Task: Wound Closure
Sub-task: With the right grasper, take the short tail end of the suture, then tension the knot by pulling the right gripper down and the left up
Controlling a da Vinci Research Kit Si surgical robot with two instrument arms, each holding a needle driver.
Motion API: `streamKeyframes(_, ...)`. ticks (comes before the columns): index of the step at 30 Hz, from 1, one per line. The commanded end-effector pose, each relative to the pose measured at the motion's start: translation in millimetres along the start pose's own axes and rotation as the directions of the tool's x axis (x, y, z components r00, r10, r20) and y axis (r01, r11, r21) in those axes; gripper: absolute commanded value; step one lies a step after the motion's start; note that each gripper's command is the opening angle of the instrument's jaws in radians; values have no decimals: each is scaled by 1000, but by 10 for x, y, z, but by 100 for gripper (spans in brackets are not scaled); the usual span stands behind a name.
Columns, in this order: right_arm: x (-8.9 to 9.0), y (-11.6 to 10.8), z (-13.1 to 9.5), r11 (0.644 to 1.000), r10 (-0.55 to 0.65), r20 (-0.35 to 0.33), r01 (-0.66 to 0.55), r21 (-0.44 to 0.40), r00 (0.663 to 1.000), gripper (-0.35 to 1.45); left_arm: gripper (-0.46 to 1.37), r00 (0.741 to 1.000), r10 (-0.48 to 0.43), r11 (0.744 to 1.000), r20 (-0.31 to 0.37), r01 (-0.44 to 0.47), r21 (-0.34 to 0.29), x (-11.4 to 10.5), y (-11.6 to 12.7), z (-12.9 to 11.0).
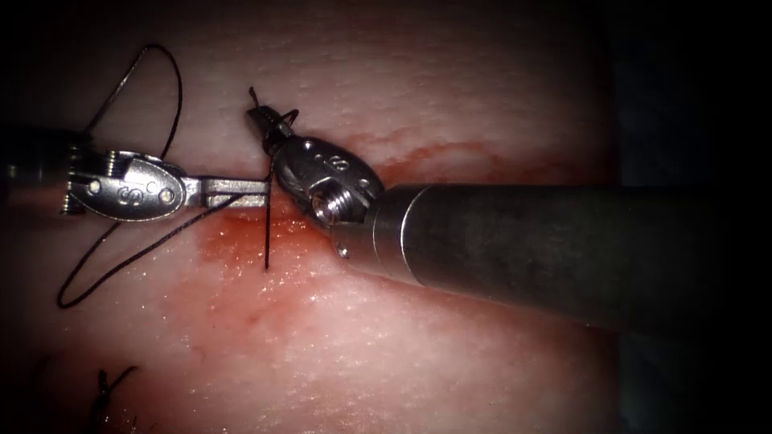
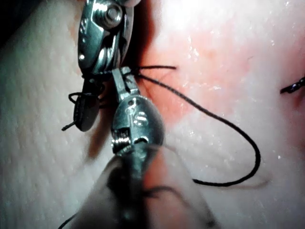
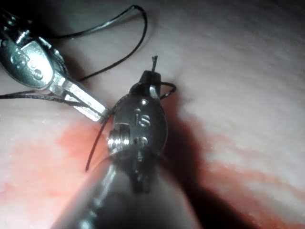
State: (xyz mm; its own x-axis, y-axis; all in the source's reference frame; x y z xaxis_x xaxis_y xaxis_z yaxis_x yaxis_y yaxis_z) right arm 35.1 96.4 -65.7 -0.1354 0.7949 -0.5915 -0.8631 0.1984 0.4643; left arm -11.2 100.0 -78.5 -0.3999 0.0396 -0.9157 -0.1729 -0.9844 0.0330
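Observation:
My left tool (image 1: 256,191) reaches in from the left, its jaws shut on the black thread (image 1: 268,233) where a strand drops straight down to a free end over the red fluid (image 1: 233,237). My right tool (image 1: 262,122) comes from the right and crosses just above it. Its jaws are shut on the thread too, and a short tail (image 1: 253,96) pokes out past the tip. A long thread loop (image 1: 173,88) curls behind the left tool and down to the lower left. In the left wrist view, the left tool (image 2: 122,78) lies against the right tool (image 2: 86,109). The right wrist view has the right tool (image 3: 149,80) and the left tool (image 3: 95,109).
The cut (image 1: 450,153) is a red line across the tissue (image 1: 402,337), passing under the right tool's shaft (image 1: 523,241). Cut ends of thread (image 1: 104,386) stand at the lower left, and cut ends of thread (image 2: 293,87) also lie beyond the loop in the left wrist view.

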Motion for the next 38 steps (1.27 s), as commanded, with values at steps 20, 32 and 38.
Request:
streamKeyframes(20,-3,-4,-13,1000,5,-13,-5,9,1000,-35,-35,1000,-3,1000,10,3,5,1,-3,-13)
streamKeyframes(32,-1,0,-14,1000,-1,-17,1,8,1000,-35,-35,1000,-3,1000,10,3,6,1,-3,-14)
streamKeyframes(38,2,0,-13,1000,-6,-19,6,7,1000,-35,-35,1000,-2,1000,10,2,6,1,-2,-13)
